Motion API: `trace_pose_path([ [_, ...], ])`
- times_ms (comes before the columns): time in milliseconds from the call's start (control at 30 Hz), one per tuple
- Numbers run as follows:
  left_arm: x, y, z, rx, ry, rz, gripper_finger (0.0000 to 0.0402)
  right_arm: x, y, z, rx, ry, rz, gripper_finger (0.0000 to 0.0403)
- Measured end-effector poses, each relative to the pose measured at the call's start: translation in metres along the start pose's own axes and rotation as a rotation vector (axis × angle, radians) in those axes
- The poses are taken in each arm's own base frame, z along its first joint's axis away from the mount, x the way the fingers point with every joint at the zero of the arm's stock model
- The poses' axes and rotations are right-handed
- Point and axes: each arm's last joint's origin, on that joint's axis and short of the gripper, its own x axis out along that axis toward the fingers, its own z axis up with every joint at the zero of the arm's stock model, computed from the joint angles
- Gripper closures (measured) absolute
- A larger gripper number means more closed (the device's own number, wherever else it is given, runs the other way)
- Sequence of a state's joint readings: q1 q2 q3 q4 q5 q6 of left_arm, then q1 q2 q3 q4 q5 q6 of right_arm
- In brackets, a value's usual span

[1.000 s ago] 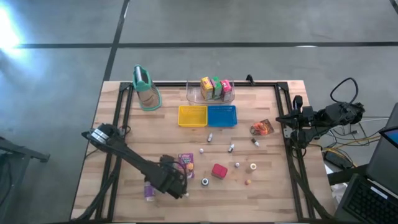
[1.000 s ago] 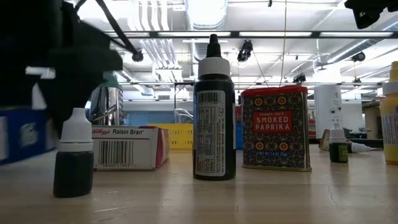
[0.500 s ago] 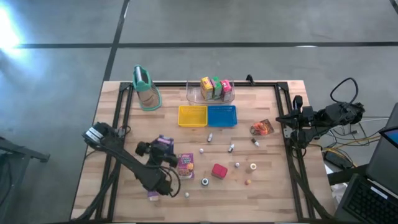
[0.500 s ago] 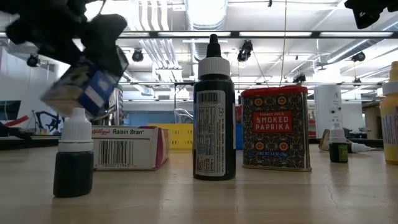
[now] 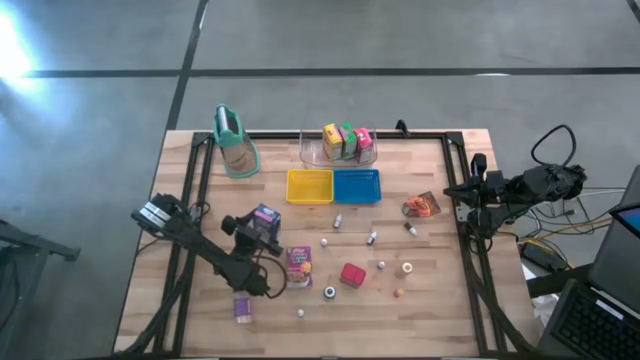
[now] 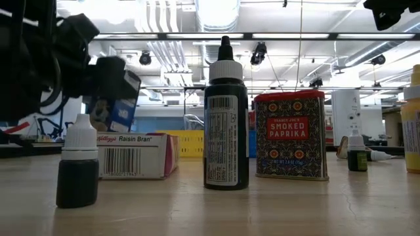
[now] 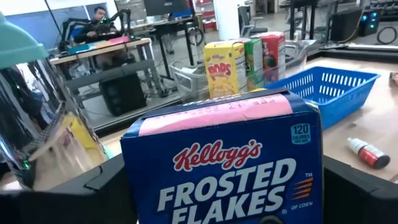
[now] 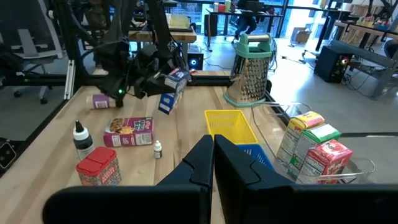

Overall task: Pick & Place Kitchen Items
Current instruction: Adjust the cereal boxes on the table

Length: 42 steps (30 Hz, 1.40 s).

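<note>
The left gripper (image 5: 258, 226) is clamped on a blue Frosted Flakes carton (image 7: 227, 168), holding it in the air above the table (image 5: 430, 310), its fingers wide on the carton's two sides. Just beyond and below the carton lies the pink Raisin Bran carton (image 5: 298, 266); farther ahead stand the yellow tray (image 5: 309, 186) and blue tray (image 5: 357, 185). The right gripper (image 8: 212, 146) waits at the table's right edge, fingers pressed together, empty.
</note>
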<state>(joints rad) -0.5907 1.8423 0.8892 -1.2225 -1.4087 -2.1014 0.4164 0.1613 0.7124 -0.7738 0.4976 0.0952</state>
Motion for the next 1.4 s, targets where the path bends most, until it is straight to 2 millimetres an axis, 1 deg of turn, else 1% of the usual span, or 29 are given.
trace_pose_path([
  [167, 0.002, 0.004, -0.011, 0.023, -0.002, -0.011, 0.0053, 0.000, 0.000, 0.000, 0.000, 0.000, 0.000, 0.0394],
  [400, 0.003, 0.006, -0.019, 0.004, 0.009, -0.014, 0.0053, 0.000, 0.000, 0.000, 0.000, 0.000, 0.000, 0.0394],
  [567, 0.004, 0.007, -0.023, -0.010, 0.040, -0.004, 0.0053, 0.000, 0.000, 0.000, 0.000, 0.000, -0.001, 0.0394],
  [1000, 0.004, 0.006, -0.026, -0.005, 0.039, -0.015, 0.0053, 0.000, 0.000, 0.000, -0.001, 0.000, 0.000, 0.0394],
  [1100, 0.004, 0.005, -0.026, -0.009, 0.039, -0.016, 0.0045, 0.000, 0.000, 0.000, -0.001, 0.000, 0.000, 0.0394],
  [1300, 0.004, 0.005, -0.027, -0.018, 0.060, -0.010, 0.0010, 0.000, 0.000, 0.000, 0.000, 0.000, 0.000, 0.0394],
  [1400, 0.004, 0.005, -0.028, -0.023, 0.063, -0.010, 0.0004, 0.000, 0.000, 0.000, 0.000, 0.000, 0.000, 0.0394],
])
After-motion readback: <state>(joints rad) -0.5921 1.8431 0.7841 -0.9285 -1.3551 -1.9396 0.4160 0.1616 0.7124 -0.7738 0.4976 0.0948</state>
